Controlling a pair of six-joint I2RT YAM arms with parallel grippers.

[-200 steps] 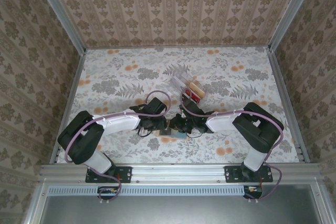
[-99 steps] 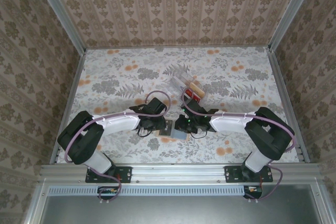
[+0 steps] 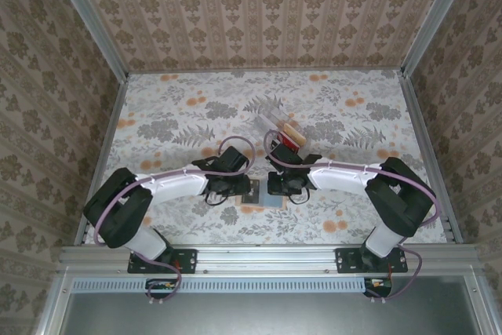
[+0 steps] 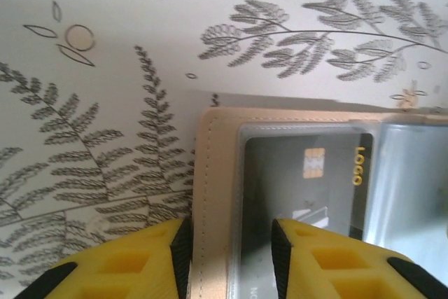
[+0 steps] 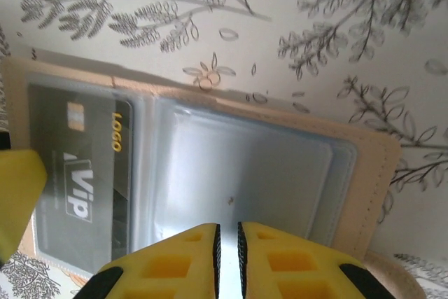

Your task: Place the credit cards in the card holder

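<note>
- The left end effector stands with its jaws apart, astride the stitched left border of the card holder. We cannot tell whether its tips press on the leather.
- Straight ahead of those tips, the dark grey card sits inside the holder's clear left sleeve.
- The holder lies opened flat, its long axis running from one end effector to the other. Its empty pocket lies directly ahead of the right end effector, whose jaws are nearly together with nothing visible between them.
- Just beyond the right end effector, the clear tray carries the orange-tan card and the red card, both lying slantwise. We judge the right arm the nearer one for fetching them.
- The floral bench is flat, and the papered walls stand well apart from both end effectors.
</note>
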